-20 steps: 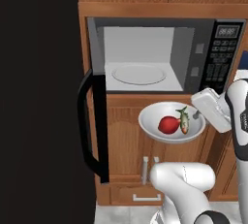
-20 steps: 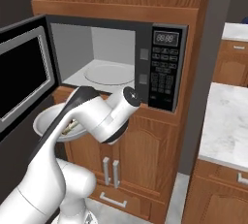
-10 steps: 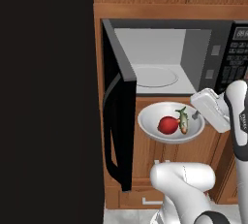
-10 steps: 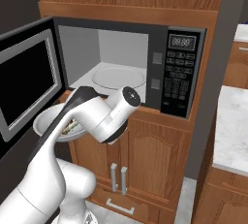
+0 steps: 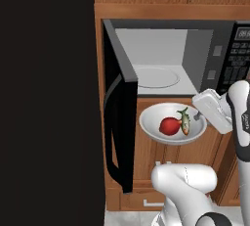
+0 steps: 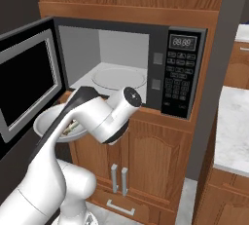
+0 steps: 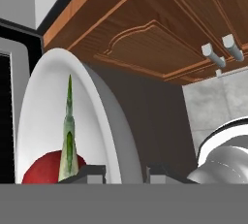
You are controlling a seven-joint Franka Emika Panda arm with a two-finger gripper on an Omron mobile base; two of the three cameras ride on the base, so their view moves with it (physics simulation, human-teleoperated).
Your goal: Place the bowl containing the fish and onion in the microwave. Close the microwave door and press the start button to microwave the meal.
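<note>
one bowl [image 5: 173,123] clamped at its rim in jaws, one fish [image 5: 185,121], one onion [image 5: 169,126]

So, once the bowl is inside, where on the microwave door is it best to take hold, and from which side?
Take the curved black handle bar on the microwave door. It stands off the panel near the free edge, far from the hinge, so little force should swing it. The door hangs open to the left of the cavity; come from its outer face, probably after the gripper has let go of the bowl.
</note>
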